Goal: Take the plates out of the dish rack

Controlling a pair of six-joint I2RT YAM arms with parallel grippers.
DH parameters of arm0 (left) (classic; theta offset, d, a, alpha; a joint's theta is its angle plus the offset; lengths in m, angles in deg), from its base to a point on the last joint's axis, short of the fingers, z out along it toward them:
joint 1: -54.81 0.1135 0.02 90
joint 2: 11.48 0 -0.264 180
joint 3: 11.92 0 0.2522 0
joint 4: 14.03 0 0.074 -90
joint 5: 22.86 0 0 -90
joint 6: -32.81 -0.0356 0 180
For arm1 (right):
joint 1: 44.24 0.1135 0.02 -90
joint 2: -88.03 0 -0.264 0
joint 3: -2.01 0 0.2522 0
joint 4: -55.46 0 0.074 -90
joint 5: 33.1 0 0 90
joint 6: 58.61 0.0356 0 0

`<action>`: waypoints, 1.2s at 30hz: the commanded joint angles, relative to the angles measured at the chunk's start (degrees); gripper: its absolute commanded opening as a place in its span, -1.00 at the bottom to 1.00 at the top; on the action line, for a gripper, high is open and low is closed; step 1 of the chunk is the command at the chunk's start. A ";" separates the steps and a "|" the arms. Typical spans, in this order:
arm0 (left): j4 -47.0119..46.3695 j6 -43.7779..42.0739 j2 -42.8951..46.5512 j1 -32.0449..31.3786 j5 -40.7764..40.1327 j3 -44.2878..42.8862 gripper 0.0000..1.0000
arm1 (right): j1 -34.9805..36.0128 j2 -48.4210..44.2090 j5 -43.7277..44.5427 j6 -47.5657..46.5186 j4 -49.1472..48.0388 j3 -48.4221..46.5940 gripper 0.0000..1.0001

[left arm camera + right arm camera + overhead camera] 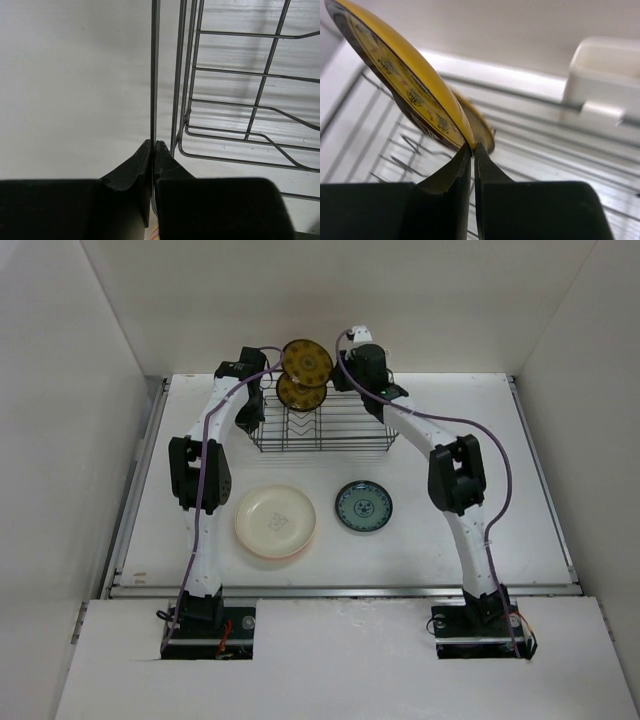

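Already the cream plate [275, 522] and teal plate [364, 507] lie on the desk [450, 540]. My right tool [473, 146] grips a yellow plate [405, 85] over the rack [320, 436]; my left tool [153, 144] clamps the rack's wire; a second yellow plate [300, 393] waits inside.

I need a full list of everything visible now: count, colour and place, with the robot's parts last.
dish rack: one, grey wire, far centre
held plate: one, yellow-brown, raised above the rack's far side
second patterned plate: one, yellow-brown, standing in the rack
cream plate: one, cream, on the table
teal plate: one, teal-patterned, right of it
white clip: one, on the rack's edge
left gripper: black, shut on a rack wire
right gripper: black, shut on the held plate
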 commanded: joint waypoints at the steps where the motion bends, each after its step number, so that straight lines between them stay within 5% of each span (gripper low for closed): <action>1: 2.00 0.73 -1.11 0.55 -2.54 -0.97 -1.00 | 0.15 -7.65 4.06 1.55 -8.29 -0.99 -1.00; 11: 3.06 0.21 -1.11 0.55 -2.54 -0.97 -1.00 | -0.38 -17.99 4.85 2.07 0.31 6.12 -1.00; 23: 3.06 -0.85 -0.59 0.55 -2.54 -1.50 -1.00 | -2.93 -43.67 -16.66 8.93 21.31 33.54 -1.00; 27: 3.06 -1.38 -0.59 0.55 -3.16 -1.50 -1.00 | -5.29 -47.90 -30.44 9.55 32.81 42.57 -1.00; 36: 3.06 -1.38 0.56 0.02 -3.16 -1.50 -1.00 | -7.66 -49.75 -31.19 11.46 37.25 57.01 -1.00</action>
